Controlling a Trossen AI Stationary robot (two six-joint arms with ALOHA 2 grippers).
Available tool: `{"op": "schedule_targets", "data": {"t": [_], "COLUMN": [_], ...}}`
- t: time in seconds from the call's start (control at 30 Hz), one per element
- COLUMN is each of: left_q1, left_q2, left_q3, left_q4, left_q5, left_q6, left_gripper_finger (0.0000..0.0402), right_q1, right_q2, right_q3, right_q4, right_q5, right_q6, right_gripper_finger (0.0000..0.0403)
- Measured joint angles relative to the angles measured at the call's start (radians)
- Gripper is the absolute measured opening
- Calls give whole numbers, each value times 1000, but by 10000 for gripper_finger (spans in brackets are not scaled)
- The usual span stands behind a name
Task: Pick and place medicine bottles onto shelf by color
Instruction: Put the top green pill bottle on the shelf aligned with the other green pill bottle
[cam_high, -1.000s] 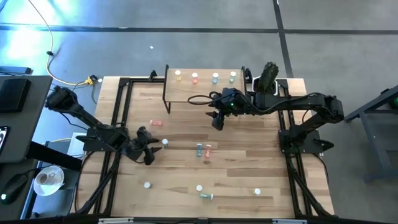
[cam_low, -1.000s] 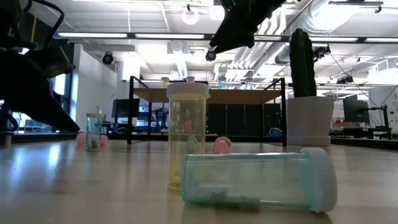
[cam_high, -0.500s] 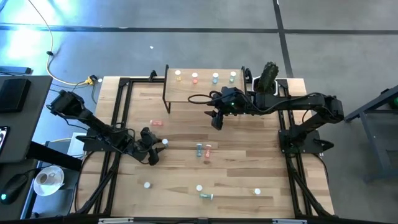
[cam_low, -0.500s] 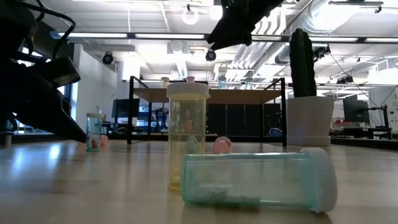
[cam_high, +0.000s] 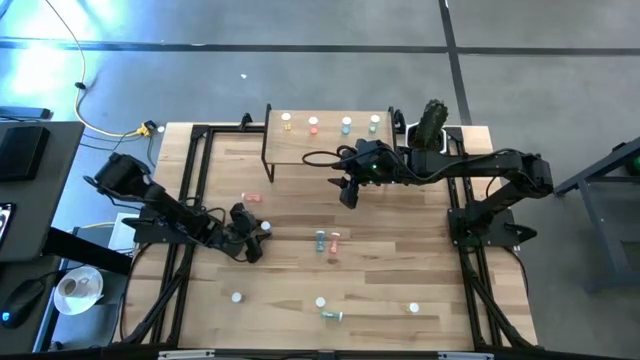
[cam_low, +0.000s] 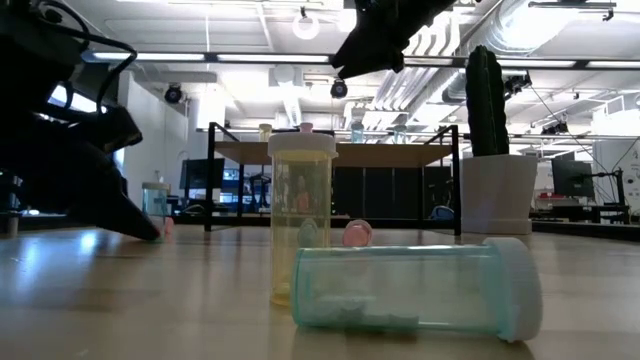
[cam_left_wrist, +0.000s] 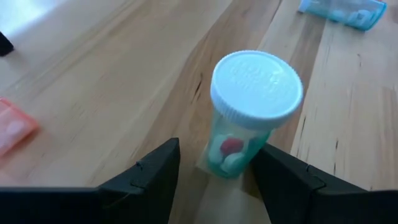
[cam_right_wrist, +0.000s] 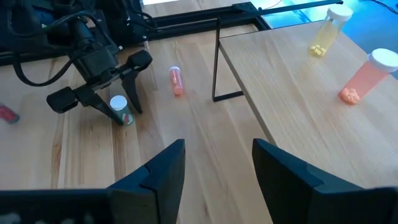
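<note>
Pills, red and white, show inside my green bottle (cam_left_wrist: 247, 121), upright between the open left gripper (cam_left_wrist: 214, 177); right gripper (cam_high: 348, 193) open, empty.

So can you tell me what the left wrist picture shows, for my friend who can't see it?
An upright green bottle with a white cap stands on the wood table, right between the open left gripper fingers, not squeezed yet. Farther off lie a blue bottle on its side and the edge of a pink bottle.
</note>
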Motion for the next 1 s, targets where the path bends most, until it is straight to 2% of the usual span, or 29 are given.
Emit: {"op": "schedule_targets", "data": {"t": [0.17,0.5,0.63,0.77,1.0], "left_q1": [1,1,1,8,109], "left_q2": [9,9,9,8,8], "left_q3": [0,0,0,20,84], "left_q4": [18,20,63,108,110], "left_q5": [-3,-8,-2,10,111], "left_q6": [15,23,33,109,262], "left_gripper_finger": [170,86,86,96,95], "right_q1": [0,0,0,0,0], "right_q2": [0,0,0,0,0], "right_q3": [0,0,0,0,0], "right_q4": [0,0,0,0,0], "right_q5": [0,0,0,-1,-1], "right_q6": [0,0,0,0,-11], "right_gripper_finger": [179,179,179,179,179]}}
